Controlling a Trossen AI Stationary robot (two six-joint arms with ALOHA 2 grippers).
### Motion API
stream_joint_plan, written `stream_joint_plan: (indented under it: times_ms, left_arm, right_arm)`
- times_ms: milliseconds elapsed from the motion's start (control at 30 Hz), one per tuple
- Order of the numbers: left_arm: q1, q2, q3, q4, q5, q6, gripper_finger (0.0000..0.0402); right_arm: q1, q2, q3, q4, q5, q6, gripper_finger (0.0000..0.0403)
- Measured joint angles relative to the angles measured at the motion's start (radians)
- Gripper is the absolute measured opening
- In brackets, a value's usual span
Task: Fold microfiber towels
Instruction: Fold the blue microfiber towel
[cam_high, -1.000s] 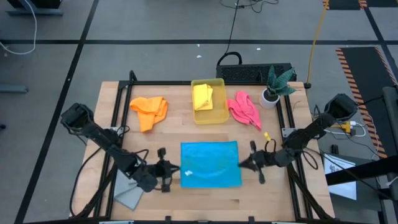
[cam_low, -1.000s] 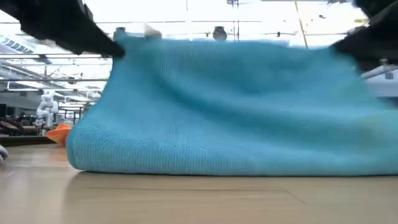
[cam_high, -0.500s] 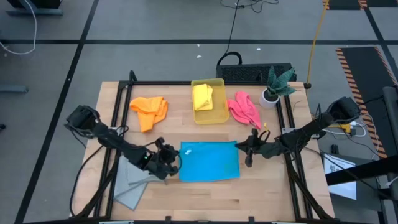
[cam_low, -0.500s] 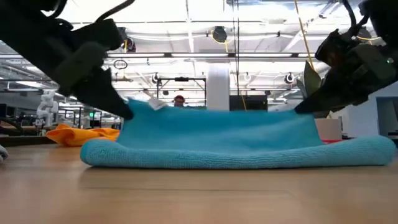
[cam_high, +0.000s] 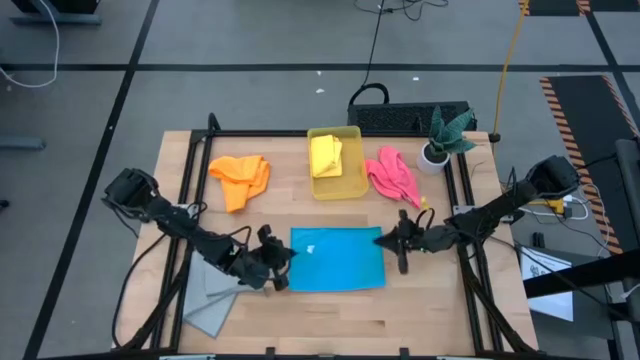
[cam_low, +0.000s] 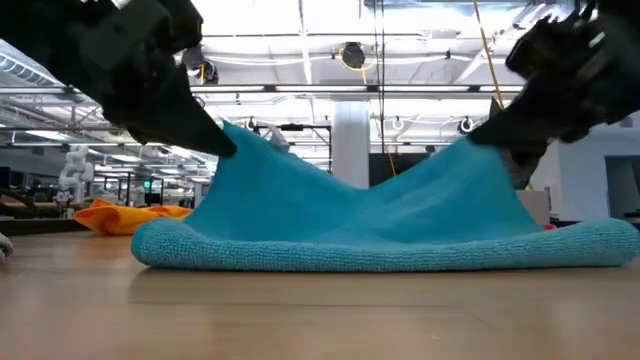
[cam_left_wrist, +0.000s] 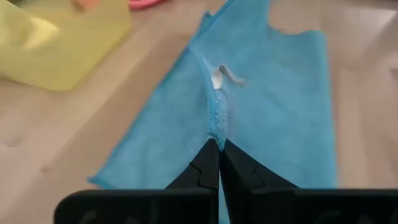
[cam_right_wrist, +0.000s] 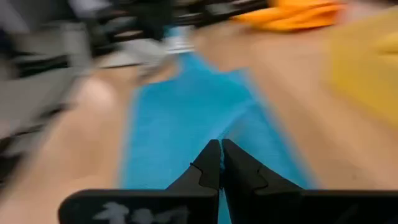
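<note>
Since a second ago, both hands have carried the blue towel's (cam_high: 337, 258) lifted corners back and a little lower, and you still see it cover about the same patch of the desk (cam_high: 330, 310).

Item: blue towel. Front centre of desk, between the two hands; in the low view its two lifted corners peak with a sag between them.

Item: left hand (cam_high: 281, 263). At the towel's left edge, fingers pressed together, pinching a corner of the blue cloth.

Item: right hand (cam_high: 388, 240). At the towel's right edge, fingers pressed together on the other corner; the wrist view is blurred, so you can probably, not certainly, read cloth between the tips.

Item: yellow towel (cam_high: 327, 155). Inside the yellow bin (cam_high: 353, 185), rear centre.

Item: orange towel (cam_high: 240, 178). Crumpled, left of the bin.

Item: pink towel (cam_high: 392, 176). Crumpled, right of the bin, beside the potted plant (cam_high: 442, 137).

Item: grey towel (cam_high: 210, 300). Front left, beneath the left arm.
</note>
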Motion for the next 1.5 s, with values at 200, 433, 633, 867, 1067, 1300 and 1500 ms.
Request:
stream_joint_plan:
  times_ms: [200, 433, 633, 867, 1067, 1300, 1500]
  left_arm:
    - [0.055, 0.036, 0.0, -0.079, -0.018, -0.032, 0.0004]
    - [0.101, 0.115, -0.001, -0.034, 0.008, -0.047, 0.0006]
    - [0.103, 0.135, -0.001, -0.035, 0.013, -0.066, 0.001]
    - [0.113, 0.136, -0.001, -0.044, 0.012, -0.065, 0.0013]
    - [0.125, 0.136, -0.001, -0.044, 0.011, -0.057, 0.0044]
    - [0.153, 0.136, -0.001, -0.134, 0.01, -0.119, 0.0094]
    - [0.181, 0.129, -0.001, -0.206, -0.001, -0.217, 0.0117]
  right_arm:
    - [-0.073, 0.024, 0.0, -0.152, 0.09, 0.077, 0.0]
    - [-0.116, 0.11, 0.001, -0.175, 0.089, 0.117, 0.0]
    - [-0.134, 0.15, 0.0, -0.158, 0.085, 0.118, 0.0]
    - [-0.161, 0.158, 0.0, -0.161, 0.082, 0.105, 0.0]
    - [-0.163, 0.158, 0.0, -0.161, 0.082, 0.076, 0.0004]
    - [-0.163, 0.157, 0.0, -0.161, 0.082, 0.029, 0.0059]
    - [-0.162, 0.103, 0.0, -0.164, 0.094, -0.019, 0.011]
